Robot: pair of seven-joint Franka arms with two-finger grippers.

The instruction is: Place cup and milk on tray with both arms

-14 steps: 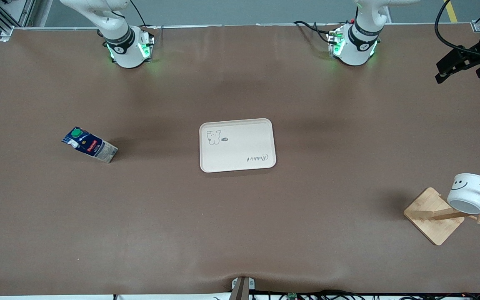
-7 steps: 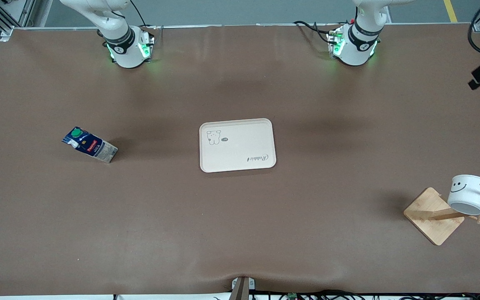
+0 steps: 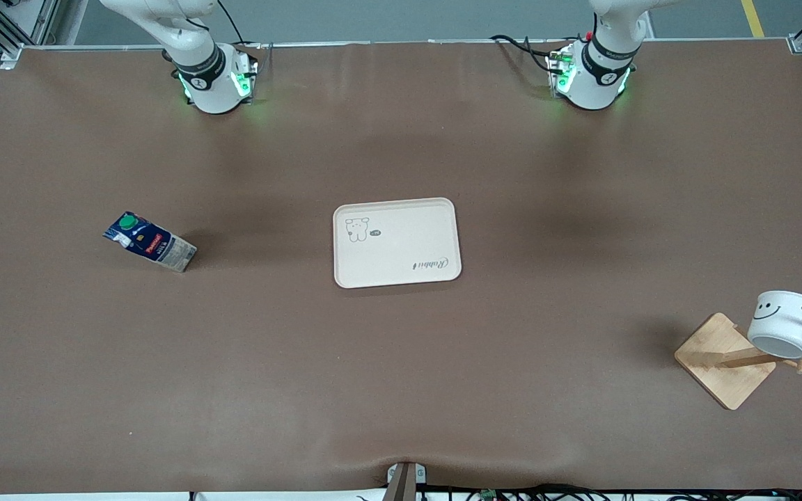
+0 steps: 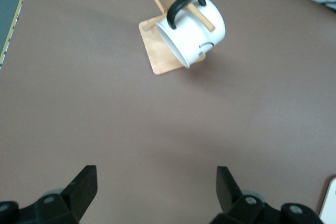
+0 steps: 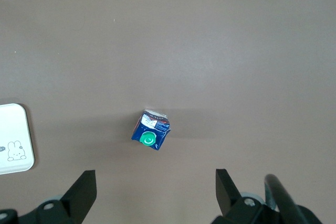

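Brown matting covers the worktop (image 3: 401,362); nothing is on the tray (image 3: 397,242) yet.

Left end effector (image 4: 157,192): fingers spread wide, holding nothing, high over bare worktop at the left arm's end. Ahead of it and well apart, the cup (image 4: 195,31) hangs by its black handle (image 4: 181,7) on a peg of the wooden rack (image 4: 167,51), mouth tilted down toward the base. Judged rigid, glazed, probably slippery and chip-prone. The handle is hooked on the peg, so the body wall or rim is the better hold, and it must slide off along the peg rather than be pulled straight up.

Right end effector (image 5: 156,192): likewise spread wide and empty, high over the worktop at the right arm's end. The milk (image 5: 150,134) stands almost straight below it, slightly ahead, green cap (image 5: 147,139) up. Judged light, with card walls that dent under pressure; it could tip easily. Take it across two flat sides below the cap.

The tray lies well apart from both, midway between the arms.
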